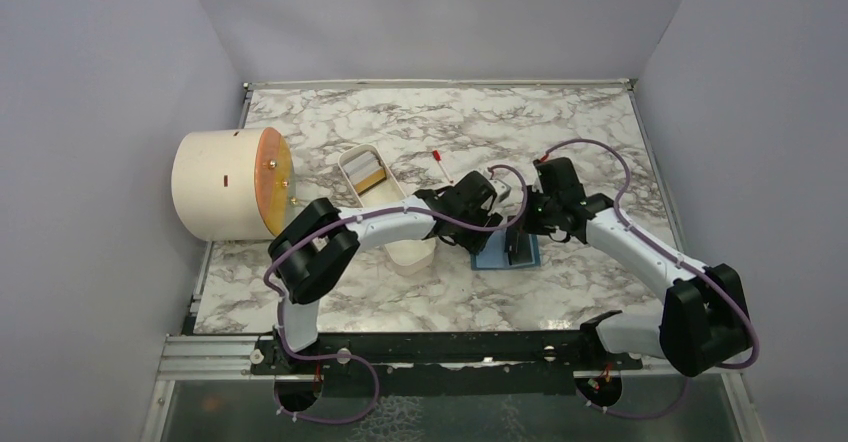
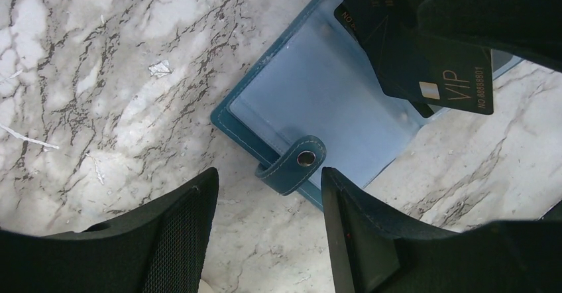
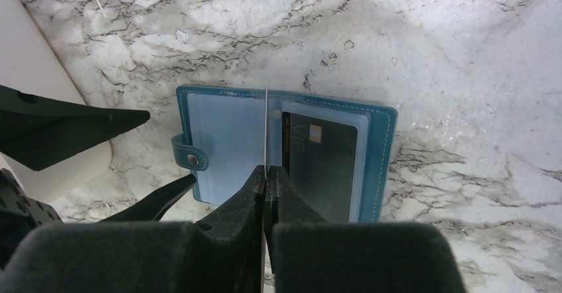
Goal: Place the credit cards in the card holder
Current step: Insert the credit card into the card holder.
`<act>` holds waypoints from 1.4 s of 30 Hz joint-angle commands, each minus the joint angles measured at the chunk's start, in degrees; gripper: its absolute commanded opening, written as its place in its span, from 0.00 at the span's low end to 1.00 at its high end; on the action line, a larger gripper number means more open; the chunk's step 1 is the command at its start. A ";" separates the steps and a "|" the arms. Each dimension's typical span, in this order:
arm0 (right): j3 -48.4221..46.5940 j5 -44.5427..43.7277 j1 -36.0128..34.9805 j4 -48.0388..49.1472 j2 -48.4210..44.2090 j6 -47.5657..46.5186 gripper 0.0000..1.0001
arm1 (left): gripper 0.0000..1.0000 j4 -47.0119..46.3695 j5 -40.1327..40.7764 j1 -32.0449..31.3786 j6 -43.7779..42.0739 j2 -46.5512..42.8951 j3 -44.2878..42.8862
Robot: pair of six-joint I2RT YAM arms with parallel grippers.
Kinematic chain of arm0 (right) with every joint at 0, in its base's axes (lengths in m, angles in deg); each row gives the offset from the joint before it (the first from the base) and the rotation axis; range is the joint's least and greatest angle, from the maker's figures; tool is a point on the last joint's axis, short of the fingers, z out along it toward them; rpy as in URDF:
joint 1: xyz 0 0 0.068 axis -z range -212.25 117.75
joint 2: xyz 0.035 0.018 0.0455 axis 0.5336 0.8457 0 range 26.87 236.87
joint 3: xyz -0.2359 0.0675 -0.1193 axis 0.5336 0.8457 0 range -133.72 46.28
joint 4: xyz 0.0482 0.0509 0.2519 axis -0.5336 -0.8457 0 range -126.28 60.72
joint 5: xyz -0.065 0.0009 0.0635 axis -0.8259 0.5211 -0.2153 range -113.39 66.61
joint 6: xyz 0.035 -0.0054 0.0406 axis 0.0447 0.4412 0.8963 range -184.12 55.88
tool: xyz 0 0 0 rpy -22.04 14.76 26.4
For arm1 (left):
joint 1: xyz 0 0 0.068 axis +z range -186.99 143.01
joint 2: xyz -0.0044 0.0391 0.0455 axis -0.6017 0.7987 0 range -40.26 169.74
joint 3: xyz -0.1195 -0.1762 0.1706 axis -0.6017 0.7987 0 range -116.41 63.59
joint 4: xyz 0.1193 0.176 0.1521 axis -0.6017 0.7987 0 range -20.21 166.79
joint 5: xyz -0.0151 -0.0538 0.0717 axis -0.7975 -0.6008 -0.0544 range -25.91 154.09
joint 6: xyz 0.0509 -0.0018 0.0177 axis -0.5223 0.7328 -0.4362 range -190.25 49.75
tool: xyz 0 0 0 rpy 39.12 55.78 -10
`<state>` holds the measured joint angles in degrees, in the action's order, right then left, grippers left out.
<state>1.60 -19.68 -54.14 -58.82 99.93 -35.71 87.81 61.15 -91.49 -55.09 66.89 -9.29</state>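
Observation:
The teal card holder [image 3: 381, 160] lies open on the marble, its snap strap [image 2: 301, 160] pointing towards my left gripper. A dark grey VIP card [image 3: 325, 164] lies in its right panel. My right gripper [image 3: 266, 168] is shut on a second dark VIP card that stands edge-on above the holder. My left gripper [image 2: 265, 177] hangs open over bare marble just beside the strap, holding nothing. A yellow-orange card [image 1: 366, 174] rests in the white oval tray [image 1: 352, 158].
A cream cylinder [image 1: 222, 184] with a round orange face lies at the far left. A small red-tipped item [image 1: 437, 156] sits behind the grippers. The left arm [image 1: 380, 224] crosses over the near end of the tray. The two grippers are close together over the card holder [image 1: 492, 257].

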 commanded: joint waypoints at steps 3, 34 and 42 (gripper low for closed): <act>3.11 4.48 2.22 5.44 -0.45 0.44 0.01 | 0.60 -2.75 0.52 -0.26 1.31 2.62 -0.47; 14.57 17.38 8.37 15.48 -3.76 5.61 0.01 | 0.00 -2.13 5.56 0.96 4.10 4.88 -0.08; 16.54 22.89 10.24 16.56 -4.44 6.83 0.01 | 0.00 -4.36 4.98 3.19 6.60 3.28 3.13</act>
<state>16.94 -1.59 -44.76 -44.26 96.06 -29.86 82.92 64.72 -89.75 -49.91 70.80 -8.48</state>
